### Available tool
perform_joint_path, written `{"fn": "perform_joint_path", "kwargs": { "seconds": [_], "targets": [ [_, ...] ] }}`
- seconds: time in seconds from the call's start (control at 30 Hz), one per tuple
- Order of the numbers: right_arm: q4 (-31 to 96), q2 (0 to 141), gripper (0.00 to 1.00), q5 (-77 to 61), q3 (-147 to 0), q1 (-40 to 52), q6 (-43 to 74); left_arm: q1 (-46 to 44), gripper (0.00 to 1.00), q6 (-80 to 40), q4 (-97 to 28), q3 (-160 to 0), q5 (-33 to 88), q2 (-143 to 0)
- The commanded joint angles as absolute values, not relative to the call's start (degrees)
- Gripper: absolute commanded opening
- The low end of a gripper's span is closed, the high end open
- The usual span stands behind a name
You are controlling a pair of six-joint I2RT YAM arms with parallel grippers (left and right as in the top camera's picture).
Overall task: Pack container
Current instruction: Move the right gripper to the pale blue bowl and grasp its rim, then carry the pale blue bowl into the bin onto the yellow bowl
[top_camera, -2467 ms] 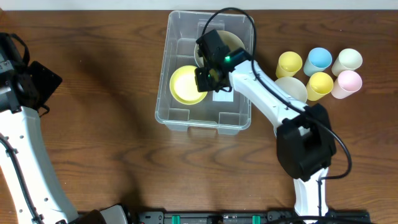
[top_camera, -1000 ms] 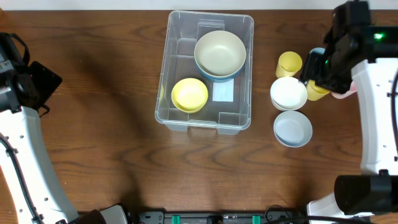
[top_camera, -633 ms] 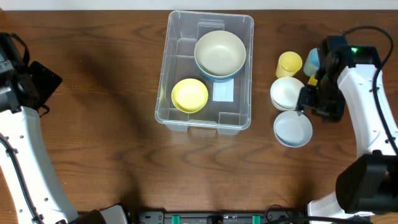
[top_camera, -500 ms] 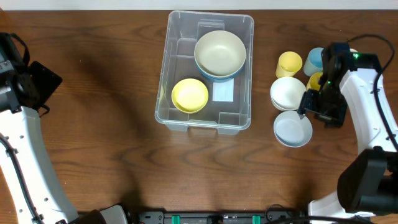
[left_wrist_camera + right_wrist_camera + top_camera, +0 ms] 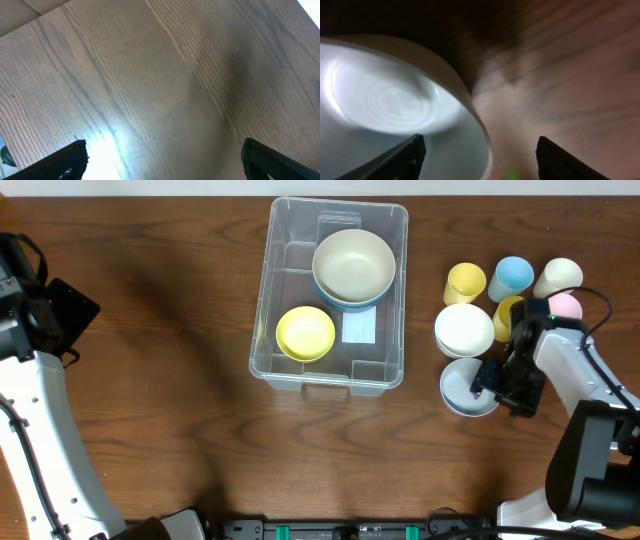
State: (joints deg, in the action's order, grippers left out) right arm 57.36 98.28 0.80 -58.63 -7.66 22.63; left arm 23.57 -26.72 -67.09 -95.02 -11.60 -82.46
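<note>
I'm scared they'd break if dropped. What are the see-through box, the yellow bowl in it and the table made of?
The container looks like clear glossy plastic: the table shows through its walls. The yellow bowl seems plastic, evenly coloured and smooth, possibly melamine. The table shows brown wood grain; solid wood or laminate, I can't tell.

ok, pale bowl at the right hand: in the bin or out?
Out. The pale bowl sits on the table, right of the container; the right hand straddles its rim, open.
</note>
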Motion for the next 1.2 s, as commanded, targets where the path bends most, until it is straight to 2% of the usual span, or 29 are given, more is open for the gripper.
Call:
{"fn": "perform_joint_path", "kwargs": {
  "seconds": [0.0, 0.2, 0.27, 0.4, 0.57, 0.73, 0.8, 1.03, 1.17],
  "targets": [
    [54.1, 96.9, 0.69, -1.1, -56.3, -7.9, 23.5, 23.8, 0.98, -26.0, -67.3, -95.8, -12.3, -82.5],
    [48.0, 96.9, 0.61, -2.2, -52.5, -7.9, 24.0, 23.8, 0.98, -26.0, -67.3, -95.8, -12.3, -82.5],
    [47.4, 96.9, 0.53, -2.2, -52.3, -7.9, 24.0, 23.8, 0.98, -26.0, -67.3, -95.8, -12.3, -82.5],
    [46.7, 96.8, 0.46, -2.2, -52.4, -7.9, 23.9, 23.8, 0.98, -26.0, -67.3, -95.8, -12.3, -82.5],
    [46.5, 95.2, 0.24, -1.8, -52.5, -7.9, 23.5, 23.8, 0.98, -26.0, -67.3, -95.8, -12.3, -82.5],
    [47.1, 88.8, 0.12, -1.3, -52.5, -7.9, 23.5, 23.8, 0.98, -26.0, -67.2, -95.8, -12.3, -82.5],
    [47.6, 85.3, 0.01, -1.3, -52.5, -7.9, 23.5, 23.8, 0.98, -26.0, -67.3, -95.8, -12.3, -82.5],
    [52.4, 73.1, 0.01, -1.5, -55.7, -5.2, 23.3, 23.8, 0.98, -26.0, -67.3, -95.8, -12.3, -82.5],
    [57.2, 70.8, 0.01, -1.6, -61.9, -2.2, 23.1, 23.8, 0.98, -26.0, -67.2, -95.8, -12.3, -82.5]
  ]
}}
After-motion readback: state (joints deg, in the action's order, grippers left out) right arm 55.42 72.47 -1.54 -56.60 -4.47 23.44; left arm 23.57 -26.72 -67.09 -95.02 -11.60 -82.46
